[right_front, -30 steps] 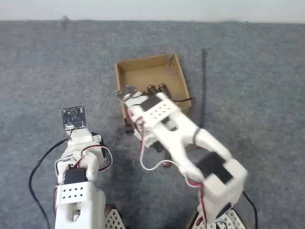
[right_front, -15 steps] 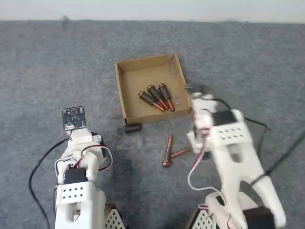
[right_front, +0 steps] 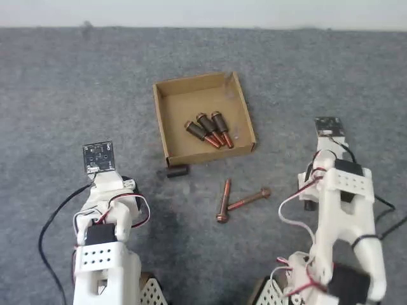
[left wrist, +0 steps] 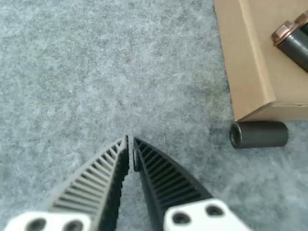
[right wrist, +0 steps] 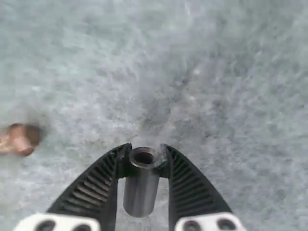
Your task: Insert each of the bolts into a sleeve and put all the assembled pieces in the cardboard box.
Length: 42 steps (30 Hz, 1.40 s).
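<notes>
The left tool [left wrist: 131, 143], jaws pressed together and gripping nothing, is hovering over the grey bench [left wrist: 96, 57]. It is near a loose sleeve [left wrist: 259, 134] that is lying on its side just outside a corner of the cardboard box [left wrist: 250, 72]. The right tool [right wrist: 143, 151] is clamping a second sleeve [right wrist: 141, 190] between its jaws, with a copper bolt head [right wrist: 19, 138] lying off to one side. Three assembled pieces [right_front: 208, 130] are lying side by side inside the box. A bare bolt [right_front: 224, 198] and a second bolt [right_front: 249, 199] are lying close together on the bench, in front of the box.
</notes>
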Each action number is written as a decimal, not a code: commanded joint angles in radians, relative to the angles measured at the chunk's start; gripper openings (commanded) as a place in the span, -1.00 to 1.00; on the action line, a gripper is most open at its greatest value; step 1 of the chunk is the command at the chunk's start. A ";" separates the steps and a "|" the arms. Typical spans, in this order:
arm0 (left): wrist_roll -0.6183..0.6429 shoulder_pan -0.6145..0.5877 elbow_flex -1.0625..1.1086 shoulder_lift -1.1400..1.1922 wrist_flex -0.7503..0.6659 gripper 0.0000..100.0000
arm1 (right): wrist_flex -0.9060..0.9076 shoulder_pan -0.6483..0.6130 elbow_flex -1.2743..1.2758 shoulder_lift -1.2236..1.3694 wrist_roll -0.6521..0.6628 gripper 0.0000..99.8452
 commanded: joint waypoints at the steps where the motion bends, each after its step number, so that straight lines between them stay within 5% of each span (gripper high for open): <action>1: -0.003 -0.002 -0.041 0.006 -0.026 -0.98 | -0.038 0.028 -0.051 0.073 0.017 -0.98; 7: -0.003 -0.002 -0.041 0.006 -0.026 -0.98 | 0.070 0.022 -0.152 0.179 0.017 -0.70; 21: -0.003 -0.002 -0.041 0.006 -0.026 -0.98 | 0.407 0.021 -0.193 -0.079 0.017 -0.73; 29: -0.003 0.000 -0.041 0.006 -0.026 -0.98 | 0.381 0.027 -0.009 -0.309 0.017 -0.73; 42: -0.003 0.003 -0.041 0.006 -0.023 -0.98 | 0.346 0.021 0.015 -0.318 0.008 -0.73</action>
